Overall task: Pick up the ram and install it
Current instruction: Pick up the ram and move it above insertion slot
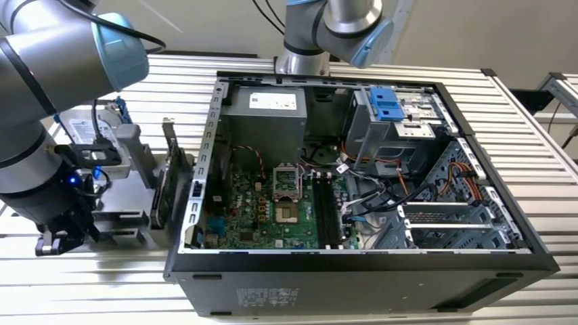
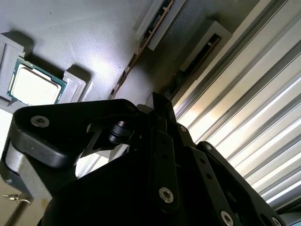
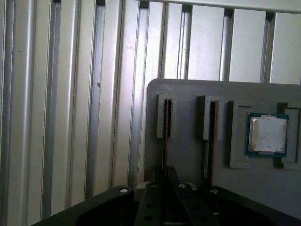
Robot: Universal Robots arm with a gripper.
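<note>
Running this one remote. ram [image 3: 166,141] stands on edge in grey holder [image 3: 188,155], in slot nearest holder's edge, with spare stick [image 3: 209,136] one slot further in. gripper [image 3: 164,178] sits right over holder, lined along ram's top edge. Jaws are closed, can't tell if pinching it. My take: centre on stick, grip mid-length, lift dead straight out of holder. Any twist probably binds board in slot.
</note>
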